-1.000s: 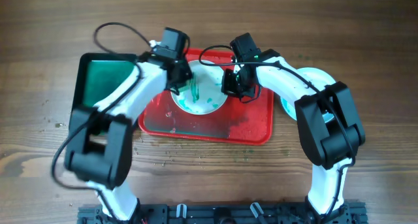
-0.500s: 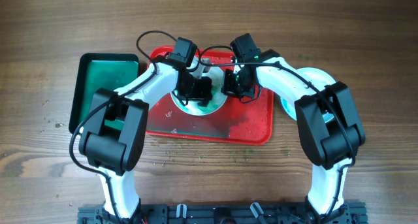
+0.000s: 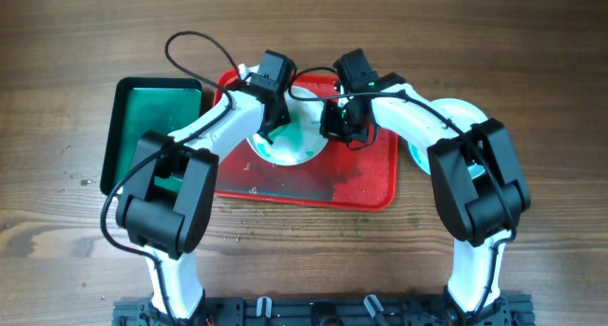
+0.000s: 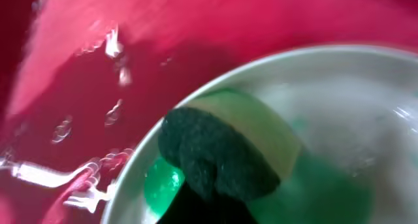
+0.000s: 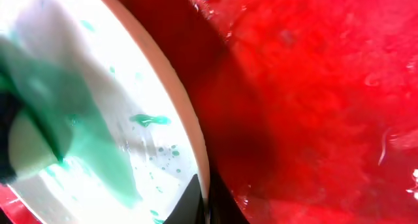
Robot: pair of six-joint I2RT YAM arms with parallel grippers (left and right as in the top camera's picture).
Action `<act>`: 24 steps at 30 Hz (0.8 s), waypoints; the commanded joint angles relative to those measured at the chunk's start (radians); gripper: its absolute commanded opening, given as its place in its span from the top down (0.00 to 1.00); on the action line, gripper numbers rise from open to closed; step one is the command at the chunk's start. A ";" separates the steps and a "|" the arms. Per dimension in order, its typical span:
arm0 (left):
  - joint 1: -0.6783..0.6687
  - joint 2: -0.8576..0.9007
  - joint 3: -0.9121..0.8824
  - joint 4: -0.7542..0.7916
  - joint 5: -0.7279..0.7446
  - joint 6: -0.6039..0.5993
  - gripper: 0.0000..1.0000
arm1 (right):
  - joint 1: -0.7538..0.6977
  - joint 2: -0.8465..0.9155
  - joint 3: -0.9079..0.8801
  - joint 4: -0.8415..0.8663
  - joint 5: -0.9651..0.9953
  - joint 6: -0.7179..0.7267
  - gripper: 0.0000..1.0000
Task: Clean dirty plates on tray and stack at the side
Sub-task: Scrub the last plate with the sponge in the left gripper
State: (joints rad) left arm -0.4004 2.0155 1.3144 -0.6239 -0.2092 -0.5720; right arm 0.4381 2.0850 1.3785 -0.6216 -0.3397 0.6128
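One plate (image 3: 290, 145) on the tray (image 3: 356, 188), in the tray's far half and left of its middle; white, streaked and tinted teal-green; green specks and wet smears across the bare red floor nearer the robot.

Left fingers (image 3: 275, 126) down over the plate's left part, closed on a sponge (image 4: 215, 162); in the left wrist view, dark green scouring face and pale layer of the sponge pressed against the plate (image 4: 366, 113) just inside its rim; bright green blot beside it; wet red tray (image 4: 91, 67) beyond the rim; left fingers (image 4: 194, 208) mostly hidden behind the sponge, only a dark shape at the bottom edge.

Right fingers (image 3: 335, 126) at the plate's right edge; in the right wrist view, right fingers (image 5: 194, 201) nearly together, a dark wedge set on the white rim, seemingly pinching the plate (image 5: 117, 119); broad teal smear and small droplets on the plate's face; dark shadow under the rim on the tray (image 5: 313, 106); impossible to tell whether flat or tilted.

Second plate (image 3: 456, 109) on the desk (image 3: 304, 22) just right of the tray, largely covered by the right arm; pale with a teal tint; impossible to tell whether single or a stack.

Dark green tray (image 3: 157, 122) on the desk just left of the red one, touching or nearly so.
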 commanded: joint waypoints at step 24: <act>0.017 0.044 -0.039 0.238 0.188 0.365 0.96 | 0.010 0.038 -0.034 -0.015 -0.059 -0.066 0.96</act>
State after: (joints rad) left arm -0.4278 2.0338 1.2827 -0.4011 0.2649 -0.1604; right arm 0.4377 2.0850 1.3739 -0.6228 -0.3740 0.5671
